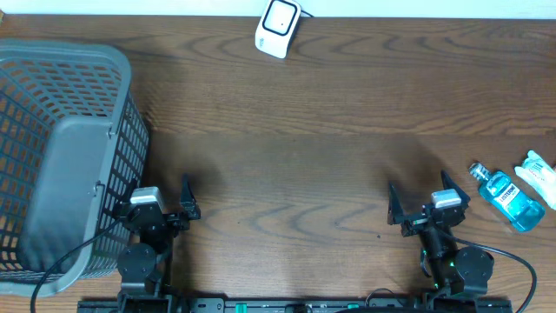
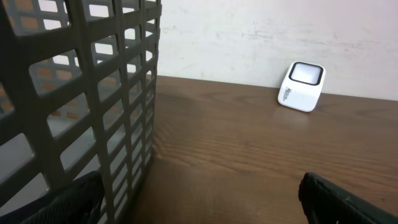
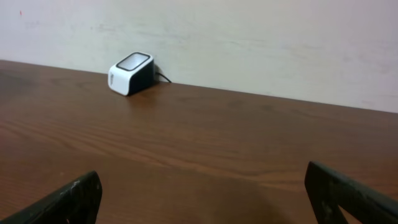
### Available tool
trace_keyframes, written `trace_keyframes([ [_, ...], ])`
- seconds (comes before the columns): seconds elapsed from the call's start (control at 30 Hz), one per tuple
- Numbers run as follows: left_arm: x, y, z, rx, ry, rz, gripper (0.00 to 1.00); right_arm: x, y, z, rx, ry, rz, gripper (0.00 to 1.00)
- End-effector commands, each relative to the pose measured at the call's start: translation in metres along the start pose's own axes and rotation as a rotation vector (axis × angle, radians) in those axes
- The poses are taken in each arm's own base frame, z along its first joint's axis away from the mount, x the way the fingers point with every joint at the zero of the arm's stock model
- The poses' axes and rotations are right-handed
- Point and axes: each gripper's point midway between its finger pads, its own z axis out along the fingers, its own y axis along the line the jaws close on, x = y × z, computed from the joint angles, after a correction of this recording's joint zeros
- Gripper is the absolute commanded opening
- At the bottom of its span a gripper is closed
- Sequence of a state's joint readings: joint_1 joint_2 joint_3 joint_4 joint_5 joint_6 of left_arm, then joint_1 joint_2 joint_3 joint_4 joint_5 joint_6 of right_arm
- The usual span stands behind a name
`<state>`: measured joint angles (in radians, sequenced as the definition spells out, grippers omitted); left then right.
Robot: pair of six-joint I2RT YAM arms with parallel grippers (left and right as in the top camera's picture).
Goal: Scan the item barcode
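A dark brown wood-grain table (image 1: 304, 130) carried everything in view. A grey plastic lattice basket (image 1: 129, 139) stood at its left side. A small white barcode scanner (image 1: 278, 28) with a dark back sat at the far edge near the middle, close against the pale wall, with a thin cable leaving behind it. Far off at the right edge lay a clear blue plastic bottle (image 1: 506, 196) with a pale cap. It was on its side with the cap pointing up and left, well apart from the scanner. Just beside it, further right, lay a white squeeze tube (image 1: 539, 174), partly cut off by the picture edge.

The left gripper (image 1: 161, 193) was held raised at the near edge, just beside the basket, its jaws spread wide and holding nothing. From the left wrist camera the gripper (image 2: 205, 205) showed only its dark fingertips at the bottom corners. The basket wall (image 2: 153, 93) filled the left of that view and the scanner (image 2: 301, 87) stood beyond on bare wood.

The right gripper (image 1: 421, 193) sat at the near edge toward the right, near the bottle but not touching it, jaws likewise wide and empty. Its wrist view (image 3: 208, 205) showed bare table between the fingertips and the scanner (image 3: 130, 73) far off to the left by the wall.
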<state>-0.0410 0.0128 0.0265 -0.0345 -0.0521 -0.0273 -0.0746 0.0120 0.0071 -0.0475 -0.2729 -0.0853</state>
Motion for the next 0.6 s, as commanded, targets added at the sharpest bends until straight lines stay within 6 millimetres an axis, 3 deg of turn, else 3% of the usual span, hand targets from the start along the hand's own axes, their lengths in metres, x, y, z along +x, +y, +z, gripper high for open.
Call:
trace_keyframes([
  [0.0,0.016,0.005,0.001,-0.025,0.04,-0.004,1.0,0.001,-0.001,0.0,0.009,0.001,-0.028,0.99],
  [0.17,0.016,0.005,0.001,-0.025,0.04,-0.004,1.0,0.0,-0.002,0.0,0.012,0.001,-0.032,0.99],
  [0.3,0.016,0.005,0.001,-0.025,0.041,-0.004,1.0,0.001,-0.007,0.0,0.04,0.007,-0.139,0.99],
  [0.37,0.016,0.005,0.001,-0.025,0.04,-0.004,1.0,0.003,-0.014,-0.001,0.082,0.018,-0.166,0.99],
  [0.47,0.016,0.005,0.001,-0.025,0.041,-0.004,1.0,0.006,-0.048,-0.007,0.28,0.052,-0.165,0.99],
  [0.57,0.016,0.005,0.001,-0.025,0.04,-0.004,1.0,0.006,-0.06,-0.011,0.355,0.064,-0.165,0.99],
])
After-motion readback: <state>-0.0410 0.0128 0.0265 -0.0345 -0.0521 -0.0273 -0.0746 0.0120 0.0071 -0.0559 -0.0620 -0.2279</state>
